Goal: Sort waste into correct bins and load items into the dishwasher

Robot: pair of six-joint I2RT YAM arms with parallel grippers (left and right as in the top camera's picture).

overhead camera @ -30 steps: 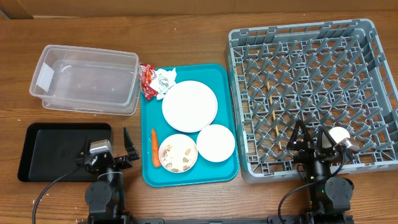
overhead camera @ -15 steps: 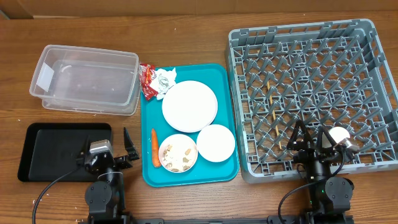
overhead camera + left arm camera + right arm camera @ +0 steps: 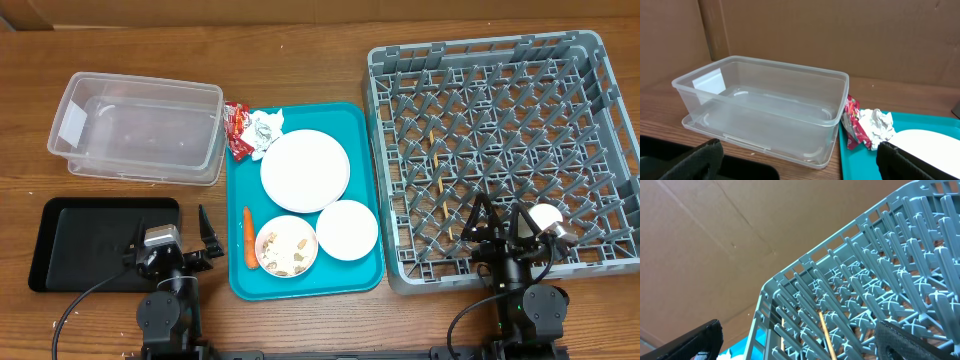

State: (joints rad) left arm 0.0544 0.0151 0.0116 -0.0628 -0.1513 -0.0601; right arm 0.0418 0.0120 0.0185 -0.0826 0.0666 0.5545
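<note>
A teal serving tray (image 3: 240,190) sits mid-tabletop (image 3: 300,60), between the bins on the left and the grey dish rack (image 3: 480,52) on the right. On it are a large plate (image 3: 305,170), an empty bowl (image 3: 347,230) and a second bowl (image 3: 261,240) holding nut scraps (image 3: 288,250). A carrot (image 3: 247,238) lies just beside that second bowl. The red wrapper (image 3: 237,130) and crumpled tissue (image 3: 265,130) lie at the tray's far left corner, the wrapper up against the clear tub (image 3: 135,130). The black tray (image 3: 90,240) lies nearer the front edge than the tub. Chopsticks (image 3: 438,170) rest on the rack's grid floor, and a small cup (image 3: 547,220) sits among the pegs near its front wall.

Both arms sit low at the near edge of the tabletop. The left gripper (image 3: 168,222) stands between the black tray and the teal one, facing the tub, with its jaws wide apart and holding nothing. The right gripper (image 3: 498,212) reaches over the rack's front wall, its fingers spread and empty, with the cup just beside it.
</note>
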